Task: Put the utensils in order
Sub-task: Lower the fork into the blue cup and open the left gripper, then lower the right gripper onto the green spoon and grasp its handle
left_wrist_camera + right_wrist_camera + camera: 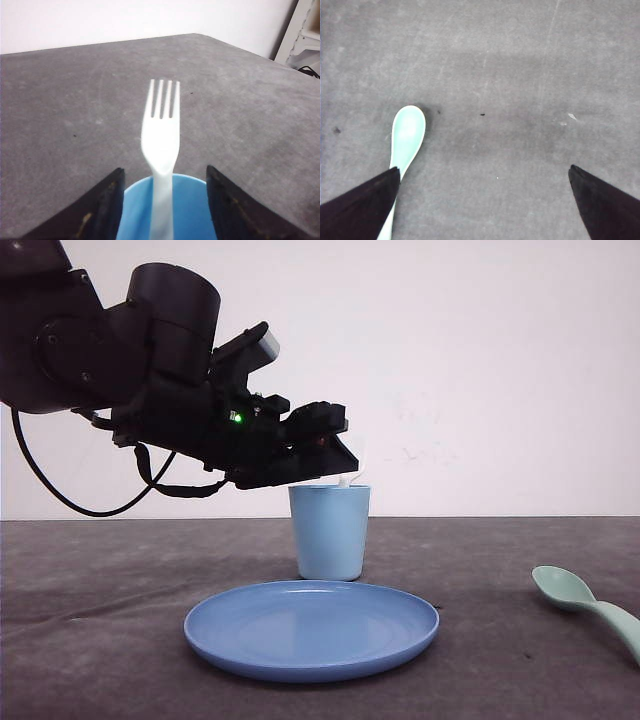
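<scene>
The left hand (162, 200) is spread wide above the cup (330, 532), the fork (161, 140) standing inside, unheld. The right hand (482, 200) is spread wide above the spoon (407, 132) on the surface (520, 100).

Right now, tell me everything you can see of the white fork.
The white fork looks like smooth, glossy plastic, with four straight tines, a broad neck and a narrowing handle. It stands tines up, its handle running down into the light blue cup, between the left gripper's two dark fingers, which stand apart on either side without touching it. In the front view a sliver of it shows above the cup's rim. What its lower end rests on is hidden.
</scene>
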Tool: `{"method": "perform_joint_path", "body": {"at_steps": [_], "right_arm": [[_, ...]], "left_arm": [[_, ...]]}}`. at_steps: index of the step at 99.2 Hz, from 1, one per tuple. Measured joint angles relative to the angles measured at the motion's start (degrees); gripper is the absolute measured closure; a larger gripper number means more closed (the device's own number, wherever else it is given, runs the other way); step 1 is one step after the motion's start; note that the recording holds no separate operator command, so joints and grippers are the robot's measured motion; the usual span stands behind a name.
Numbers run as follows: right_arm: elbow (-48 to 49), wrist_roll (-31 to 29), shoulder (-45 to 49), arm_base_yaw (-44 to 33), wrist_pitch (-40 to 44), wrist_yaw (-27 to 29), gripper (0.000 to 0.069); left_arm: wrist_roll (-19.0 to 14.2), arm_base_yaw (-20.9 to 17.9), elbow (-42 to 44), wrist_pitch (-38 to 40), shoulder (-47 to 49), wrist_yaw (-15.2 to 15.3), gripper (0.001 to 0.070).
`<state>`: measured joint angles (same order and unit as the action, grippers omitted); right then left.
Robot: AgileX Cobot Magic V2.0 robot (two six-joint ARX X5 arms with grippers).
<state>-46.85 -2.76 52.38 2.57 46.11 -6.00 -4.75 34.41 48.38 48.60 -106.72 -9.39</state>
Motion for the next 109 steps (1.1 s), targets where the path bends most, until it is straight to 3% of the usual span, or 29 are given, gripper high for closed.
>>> {"method": "perform_joint_path", "body": {"at_steps": [26,51,69,86,109], "right_arm": [[0.00,0.00,0.00,0.00,0.00,-1.57,0.0011],[0.00,-0.59,0.31,1.03,-0.04,-4.68,0.0011],[0.00,-1.97,3.96,4.09,-0.15,-4.76,0.0011],[0.00,-3.39,8.76,7.98,-1.92,-4.79,0.0012],[0.00,-6.16,15.74,12.90,-6.08,-4.63,0.0012]], "left_arm": [[-0.83,0.00,0.00,-4.90,7.65,0.00,0.0392],[-0.96,-2.60,0.00,-23.21,23.47,0.00,0.0392],[-2.19,-8.59,0.00,-40.17,38.12,0.17,0.0392],[-2.10,-16.98,0.00,-54.93,50.29,0.46,0.0392],[-0.02,-27.19,0.00,-67.52,58.88,3.10,0.0392]]}}
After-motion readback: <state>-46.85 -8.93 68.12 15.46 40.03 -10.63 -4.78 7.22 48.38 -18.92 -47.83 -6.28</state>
